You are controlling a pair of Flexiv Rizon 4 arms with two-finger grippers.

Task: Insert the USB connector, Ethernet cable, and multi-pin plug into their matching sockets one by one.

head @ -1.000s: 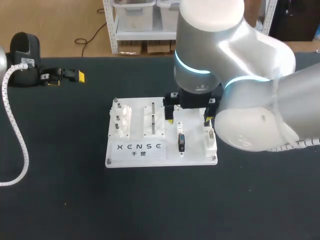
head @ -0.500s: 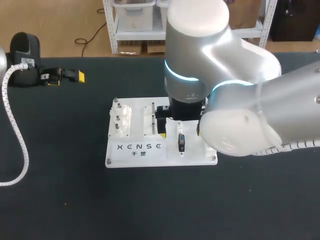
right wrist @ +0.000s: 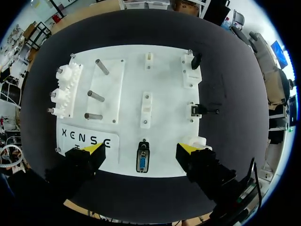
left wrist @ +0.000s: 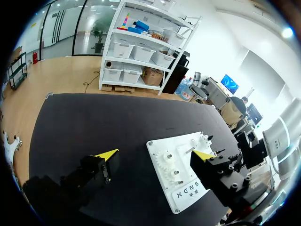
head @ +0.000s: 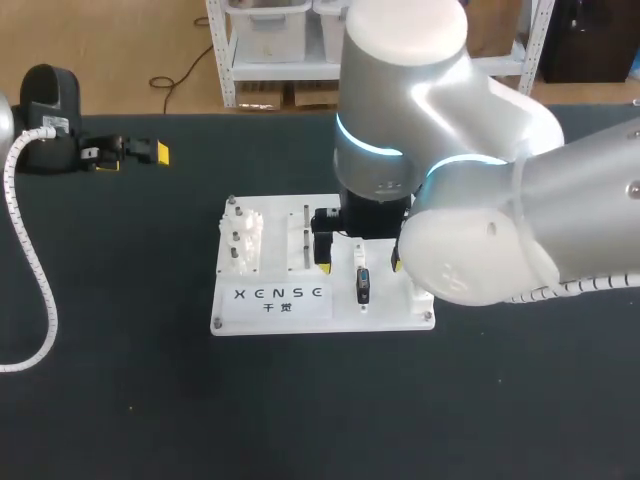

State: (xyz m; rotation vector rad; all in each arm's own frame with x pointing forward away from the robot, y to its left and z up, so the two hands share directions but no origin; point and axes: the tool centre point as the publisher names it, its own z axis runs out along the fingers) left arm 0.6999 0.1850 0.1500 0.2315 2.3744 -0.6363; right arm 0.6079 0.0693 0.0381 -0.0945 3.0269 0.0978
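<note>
The white socket board (head: 290, 300) lies mid-table. Seen from the right wrist, a blue-faced multi-pin plug (right wrist: 142, 161) sits in its near edge, a small black connector (right wrist: 197, 111) sits at one side, and another black piece (right wrist: 196, 60) stands on a white socket at the far corner. My right gripper (right wrist: 140, 149) hangs open above the board, its yellow tips straddling the multi-pin plug (head: 362, 285) without touching it. In the head view the right gripper (head: 358, 266) is partly hidden by its own arm. My left gripper (head: 130, 152) rests open and empty at the table's far left.
White gears (right wrist: 63, 92) and three metal pegs (right wrist: 96, 96) occupy the board's other half. A narrow white block (right wrist: 146, 108) stands mid-board ahead of the plug. From the left wrist, the board (left wrist: 181, 165) lies beyond the open left gripper (left wrist: 155, 154). A white corrugated hose (head: 35, 270) trails along the left.
My right arm has shifted left over the board, bringing its open fingers from the board's right part to either side of the multi-pin plug. The left arm has not moved.
</note>
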